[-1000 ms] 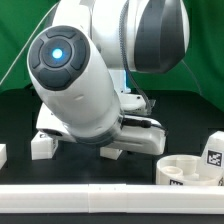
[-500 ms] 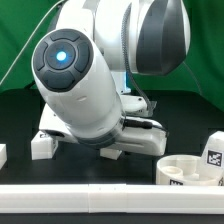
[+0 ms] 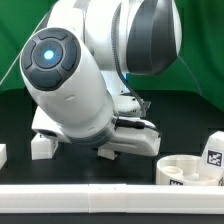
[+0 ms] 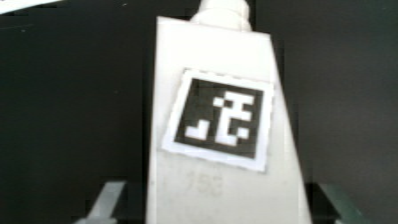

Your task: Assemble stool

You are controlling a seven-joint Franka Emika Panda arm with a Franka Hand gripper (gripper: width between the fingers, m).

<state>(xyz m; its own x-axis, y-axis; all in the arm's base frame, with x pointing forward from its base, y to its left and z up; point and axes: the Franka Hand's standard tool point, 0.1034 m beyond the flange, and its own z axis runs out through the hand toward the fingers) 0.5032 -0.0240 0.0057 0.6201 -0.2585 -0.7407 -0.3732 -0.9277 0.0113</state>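
In the wrist view a white blocky stool leg [image 4: 214, 80] with a black-and-white tag lies lengthwise between my fingers [image 4: 111, 200]. My gripper [image 4: 219, 203] has closed on the leg's near end. In the exterior view the arm's bulk hides most of the fingers and this leg. The round ring-shaped seat [image 3: 186, 171] sits at the exterior view's lower right. A tagged leg [image 3: 213, 150] stands just behind it. Another white leg [image 3: 42, 145] lies at the left.
A long white border rail [image 3: 100, 200] runs along the front of the black table. A further white part [image 3: 2, 154] shows at the exterior view's left edge. A green backdrop stands behind the table.
The arm's upper links have shifted slightly toward the exterior view's left. The loose parts on the table, apart from the gripped leg, have not moved.
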